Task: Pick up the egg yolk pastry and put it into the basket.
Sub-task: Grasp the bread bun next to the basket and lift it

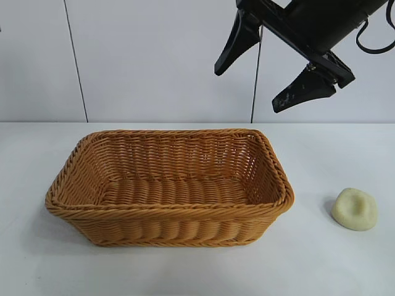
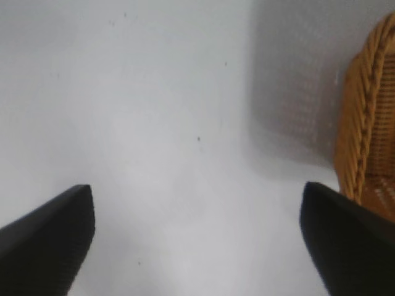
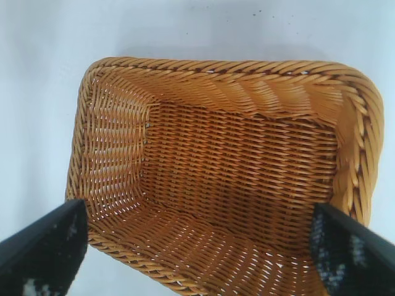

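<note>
Matte white table [image 1: 185, 271]; woven wicker basket [image 1: 170, 231], smooth domed pastry [image 1: 354, 209] beside; both arms' fingers spread.

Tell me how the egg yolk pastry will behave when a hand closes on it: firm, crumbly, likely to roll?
The egg yolk pastry probably won't roll: it sits as a low dome, flat side down on the table. The dent in its matte top suggests a soft body that could deform or crumble under a hard squeeze. Being small, it is likely light.
</note>
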Controlling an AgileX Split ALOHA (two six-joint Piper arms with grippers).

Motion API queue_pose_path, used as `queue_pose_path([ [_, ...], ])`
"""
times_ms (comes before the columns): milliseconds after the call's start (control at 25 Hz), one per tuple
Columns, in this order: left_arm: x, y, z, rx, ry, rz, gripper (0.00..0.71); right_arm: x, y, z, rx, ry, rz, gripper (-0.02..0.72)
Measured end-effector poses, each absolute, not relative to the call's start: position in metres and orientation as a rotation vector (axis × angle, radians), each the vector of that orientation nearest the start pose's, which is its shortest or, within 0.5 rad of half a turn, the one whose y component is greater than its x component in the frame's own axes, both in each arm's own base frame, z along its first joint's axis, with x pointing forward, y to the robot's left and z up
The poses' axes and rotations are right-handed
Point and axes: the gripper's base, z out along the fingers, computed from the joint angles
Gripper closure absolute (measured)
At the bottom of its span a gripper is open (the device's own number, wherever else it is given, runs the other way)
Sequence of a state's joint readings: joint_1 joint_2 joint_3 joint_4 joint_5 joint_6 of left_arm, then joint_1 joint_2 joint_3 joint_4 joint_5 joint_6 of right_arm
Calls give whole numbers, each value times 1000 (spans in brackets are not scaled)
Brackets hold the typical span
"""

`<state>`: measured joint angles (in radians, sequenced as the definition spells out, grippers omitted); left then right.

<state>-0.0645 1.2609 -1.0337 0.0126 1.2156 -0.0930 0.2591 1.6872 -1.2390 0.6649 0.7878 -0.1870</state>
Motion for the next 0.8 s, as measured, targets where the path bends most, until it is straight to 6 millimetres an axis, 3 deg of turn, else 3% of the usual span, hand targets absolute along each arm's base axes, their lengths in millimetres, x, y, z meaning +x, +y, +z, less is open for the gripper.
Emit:
queue_pose_path([
  [240, 135, -8, 289, -37, 2851, -15, 63, 333, 130, 261, -90, 2646, 792, 8],
  [360, 99, -5, 270, -36, 2793, -21, 63, 333, 130, 261, -90, 2646, 792, 8],
  [480, 76, -4, 261, -34, 2635, -37, 63, 333, 130, 261, -90, 2646, 792, 8],
  [800, 34, -1, 274, -25, 2307, -62, 63, 333, 130, 261, -90, 2646, 792, 8],
])
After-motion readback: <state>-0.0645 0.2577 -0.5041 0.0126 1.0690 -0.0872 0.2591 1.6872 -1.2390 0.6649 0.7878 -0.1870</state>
